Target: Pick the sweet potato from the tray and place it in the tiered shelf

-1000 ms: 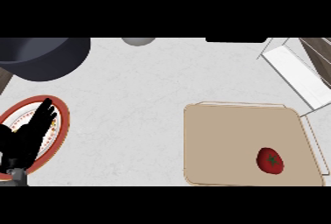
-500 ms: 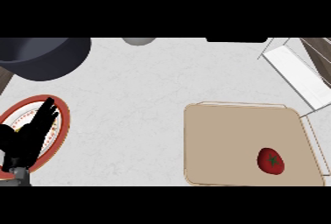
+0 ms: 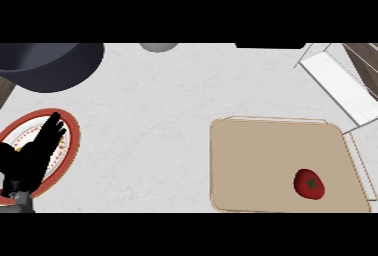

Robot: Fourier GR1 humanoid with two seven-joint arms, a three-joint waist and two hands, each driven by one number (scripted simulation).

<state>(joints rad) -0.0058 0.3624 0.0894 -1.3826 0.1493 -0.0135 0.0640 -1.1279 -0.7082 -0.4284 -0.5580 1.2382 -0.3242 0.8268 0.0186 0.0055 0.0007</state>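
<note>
White speckled counter (image 3: 162, 125) takes up most of the view, with a tan tray (image 3: 266, 150) sitting toward the right. Top right there's the tiered shelf (image 3: 339, 85), white with thin wire sides. A dark round pot (image 3: 52, 65) is top left. The left hand (image 3: 33, 155) rests over a red-rimmed plate (image 3: 70, 125), fingers straight and relaxed, holding nothing. The red item with a green top (image 3: 310, 183), looking more like a tomato, lies on the tray's lower right.

Black left hand (image 3: 33, 155) with slender fingers, grey forearm stub.
</note>
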